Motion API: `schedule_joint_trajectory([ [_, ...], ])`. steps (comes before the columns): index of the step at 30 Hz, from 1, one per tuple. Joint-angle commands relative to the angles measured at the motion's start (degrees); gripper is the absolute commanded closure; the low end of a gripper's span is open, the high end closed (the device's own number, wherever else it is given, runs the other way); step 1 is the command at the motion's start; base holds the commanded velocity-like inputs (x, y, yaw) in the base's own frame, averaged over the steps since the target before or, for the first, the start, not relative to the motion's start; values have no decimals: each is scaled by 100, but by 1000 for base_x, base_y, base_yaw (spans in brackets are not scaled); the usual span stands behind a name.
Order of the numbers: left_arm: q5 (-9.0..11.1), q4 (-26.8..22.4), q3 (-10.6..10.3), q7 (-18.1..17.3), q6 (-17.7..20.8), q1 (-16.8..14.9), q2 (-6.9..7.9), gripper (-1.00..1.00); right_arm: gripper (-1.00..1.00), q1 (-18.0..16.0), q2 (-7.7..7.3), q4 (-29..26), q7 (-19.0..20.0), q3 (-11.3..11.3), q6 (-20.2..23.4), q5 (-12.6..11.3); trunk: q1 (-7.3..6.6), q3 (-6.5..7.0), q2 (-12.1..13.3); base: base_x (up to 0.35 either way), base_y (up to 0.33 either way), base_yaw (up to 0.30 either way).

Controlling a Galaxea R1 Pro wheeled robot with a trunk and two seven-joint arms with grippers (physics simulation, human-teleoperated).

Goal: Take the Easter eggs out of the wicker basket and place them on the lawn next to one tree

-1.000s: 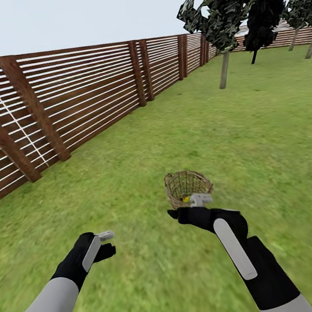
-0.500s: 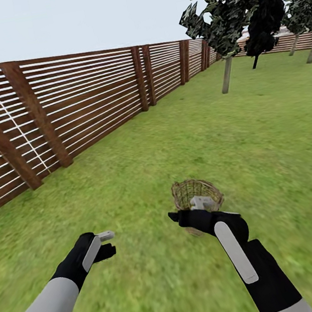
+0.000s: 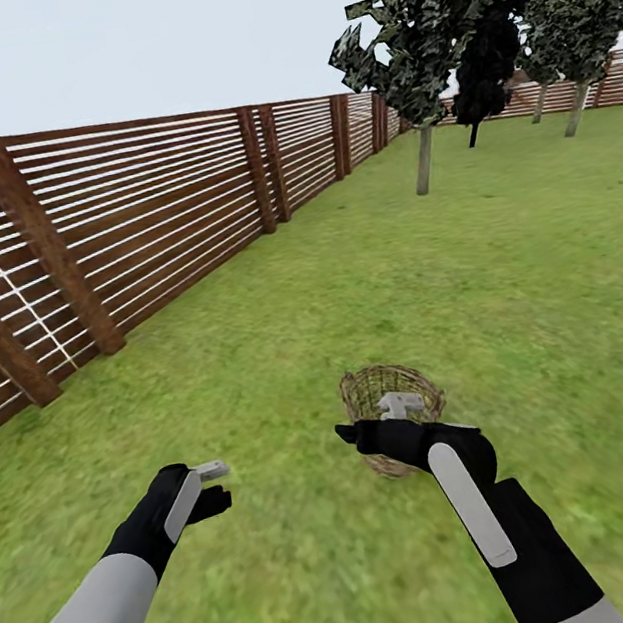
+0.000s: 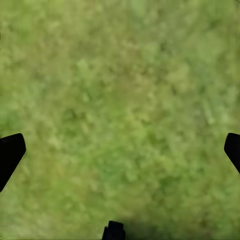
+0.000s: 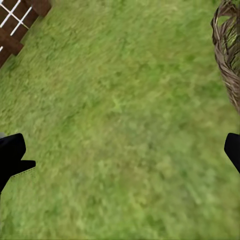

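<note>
Since a second ago the view has shifted and the small round tan wicker basket (image 3: 394, 409) is now sitting closer, partly behind the right tool (image 3: 400, 404) on the mottled green lawn (image 3: 512, 298), so the robot seems to be closing in to reach. Both tools, the left tool (image 3: 212, 469) included, are hanging spread open and empty. No eggs are showing in the basket from here.

My right gripper (image 3: 400, 404) covers the wicker basket's (image 3: 366, 394) near rim, so I can't see inside (eggs hidden); the right wrist view cuts the basket off.
</note>
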Motion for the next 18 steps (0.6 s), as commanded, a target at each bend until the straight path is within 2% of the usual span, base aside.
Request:
schedule_joint_trajectory([
  [1, 61, -7, -41, 47, 13, -2, 10, -100, -100, -5, 3, -5, -60, 3, 18, -60, 0, 2, -3, 9, 311, -222],
  [7, 61, -10, -40, 47, 13, -2, 11, -100, -100, -5, 3, -4, -60, 2, 17, -74, 0, 43, -3, 3, 223, -224],
  [18, 61, -10, -42, 47, 13, -2, 7, -100, -100, -5, -4, -4, -60, -1, 17, -95, 0, 119, -3, 0, 25, -226],
])
